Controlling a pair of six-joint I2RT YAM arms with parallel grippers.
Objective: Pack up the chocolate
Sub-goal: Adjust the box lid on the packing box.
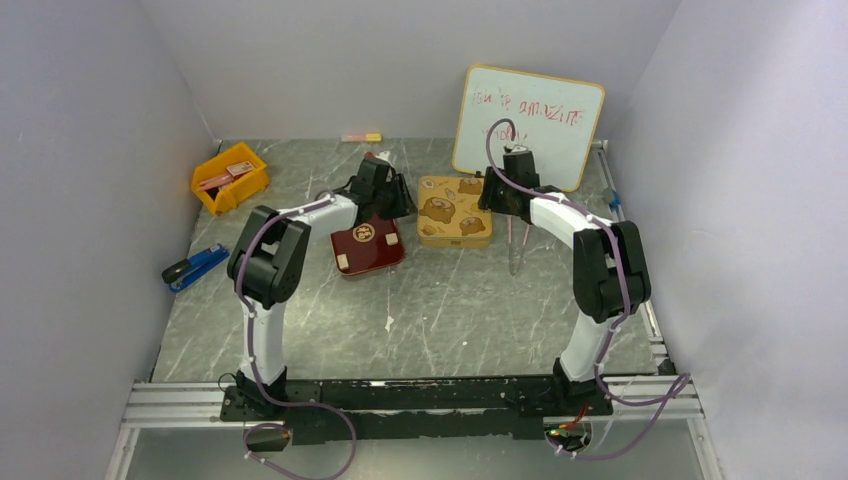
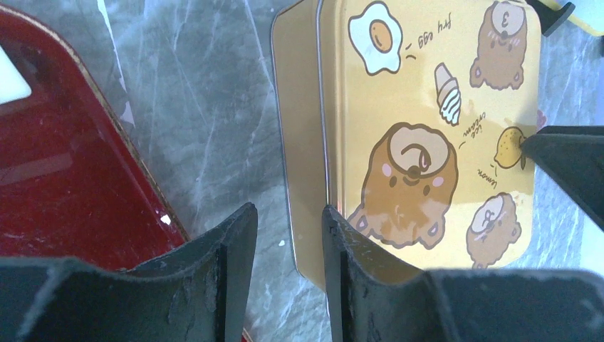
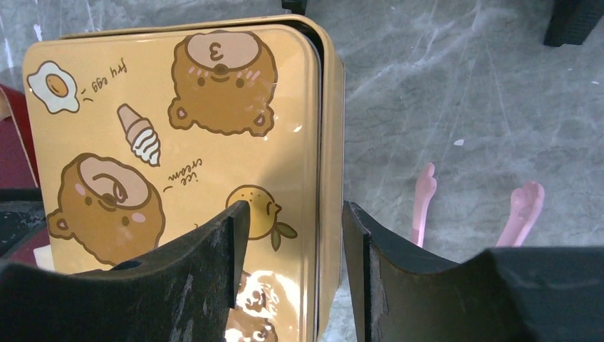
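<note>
You have 2 pale pieces of chocolate [image 1: 344,262] in the top view. Both lie on the dark red tray [image 1: 380,256], 1 at its near left corner and 1 at its right edge, outside the gold tin [image 1: 455,225]. The tin sits just right of the tray on the desk [image 1: 450,310], lid on. Your left gripper [image 2: 288,235] hangs over the tin's left edge, jaws parted, desk showing between them, nothing clamped. Your right gripper [image 3: 295,228] straddles the tin's right edge, jaws wide apart, gripping nothing. Pink tongs [image 1: 517,250] lie just right of the tin.
</note>
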